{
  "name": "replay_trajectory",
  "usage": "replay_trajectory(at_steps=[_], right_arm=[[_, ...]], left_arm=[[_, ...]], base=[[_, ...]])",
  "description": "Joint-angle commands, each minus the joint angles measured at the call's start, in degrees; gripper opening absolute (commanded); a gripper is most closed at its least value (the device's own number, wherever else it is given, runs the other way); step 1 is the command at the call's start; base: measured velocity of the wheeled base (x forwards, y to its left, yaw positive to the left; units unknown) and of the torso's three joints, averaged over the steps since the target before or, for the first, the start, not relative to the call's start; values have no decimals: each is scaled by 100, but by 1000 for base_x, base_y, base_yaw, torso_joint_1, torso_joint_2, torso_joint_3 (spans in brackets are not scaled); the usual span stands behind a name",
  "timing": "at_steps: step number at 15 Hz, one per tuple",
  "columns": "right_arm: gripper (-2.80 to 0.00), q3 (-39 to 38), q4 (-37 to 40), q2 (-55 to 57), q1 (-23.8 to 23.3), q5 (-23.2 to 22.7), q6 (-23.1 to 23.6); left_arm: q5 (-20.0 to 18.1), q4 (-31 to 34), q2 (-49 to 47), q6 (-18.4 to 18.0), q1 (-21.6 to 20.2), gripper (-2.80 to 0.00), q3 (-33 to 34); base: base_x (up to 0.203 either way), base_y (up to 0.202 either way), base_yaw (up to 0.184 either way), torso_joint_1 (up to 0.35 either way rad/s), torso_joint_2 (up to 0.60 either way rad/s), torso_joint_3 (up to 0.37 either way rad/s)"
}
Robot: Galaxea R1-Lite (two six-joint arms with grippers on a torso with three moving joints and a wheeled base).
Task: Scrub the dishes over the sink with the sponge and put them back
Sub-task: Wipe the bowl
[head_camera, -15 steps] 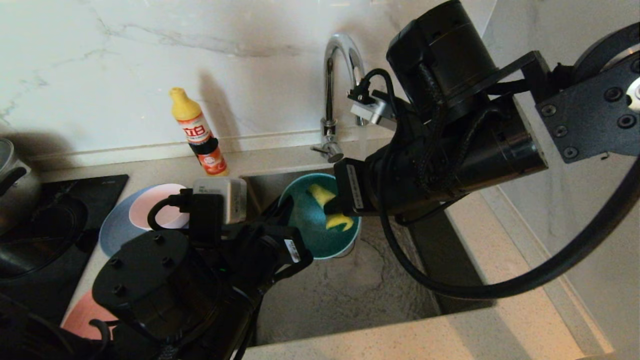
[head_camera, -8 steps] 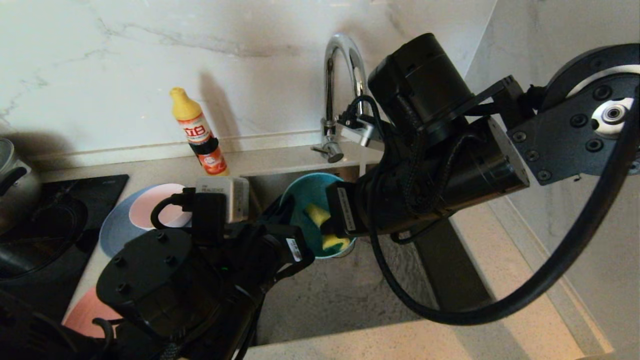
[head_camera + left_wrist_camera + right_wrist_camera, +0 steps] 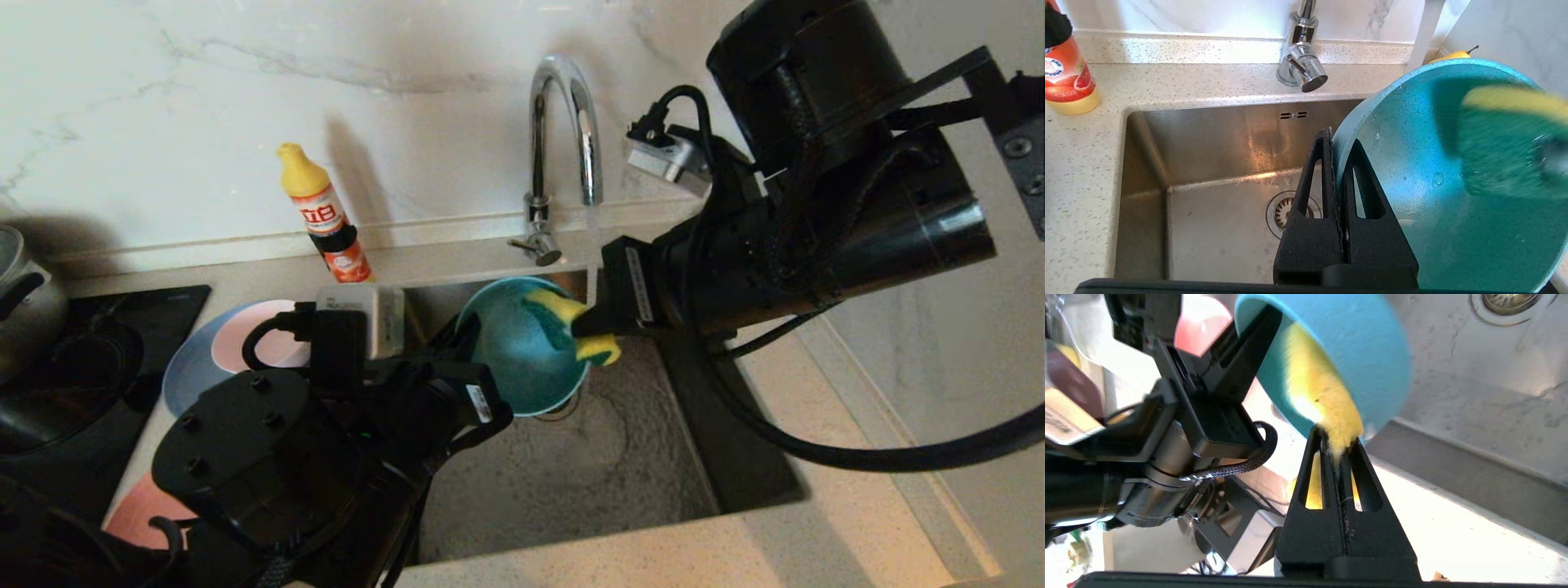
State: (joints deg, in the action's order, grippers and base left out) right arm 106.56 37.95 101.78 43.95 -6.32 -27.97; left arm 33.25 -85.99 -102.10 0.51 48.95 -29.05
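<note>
Both sets of jaws are clamped tight, each on its own thing. Left gripper (image 3: 1337, 141) pinches the rim of the teal bowl (image 3: 522, 359) between its two fingers, one inside and one outside the wall, and holds the bowl tipped on edge over the sink (image 3: 571, 474), its hollow facing my right arm. Seen from my head, the grip sits at about nine o'clock on the rim.

Right gripper (image 3: 1337, 447) is shut on the sponge (image 3: 575, 327), which bulges out yellow beyond my fingertips with its green scouring face turned toward the bowl. It meets the bowl at roughly two o'clock on the rim, pressed partly into the hollow (its lower corner hangs just outside the edge). In the left wrist view the sponge is a blur against the teal inside.

Below the bowl lies the drain strainer (image 3: 1286, 210), and the faucet (image 3: 563, 139) arches over at twelve o'clock from the bowl.

On the bench at ten o'clock from the bowl stands a yellow-topped bottle (image 3: 325, 216) with a red and black label; its red characters I cannot read for sure. Nearer, at nine o'clock, a pale pink bowl (image 3: 265, 339) sits on the grey-blue plate (image 3: 192, 371), and a pink plate (image 3: 135, 510) shows at eight o'clock behind my left arm.
</note>
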Motion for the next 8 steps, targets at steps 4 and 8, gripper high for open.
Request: replay_trajectory(at_steps=[4,8], right_arm=[[-280,-30,37,-273,-192,-27,-15],[-280,-96,98,-363,-278,-36,-15]], left_arm=[[24,-49,32,2,-25,-280,22],[24,-58,40,10,-68,-280,59]], base=[[0,0,0,0,0,0],[0,0,0,0,0,0]])
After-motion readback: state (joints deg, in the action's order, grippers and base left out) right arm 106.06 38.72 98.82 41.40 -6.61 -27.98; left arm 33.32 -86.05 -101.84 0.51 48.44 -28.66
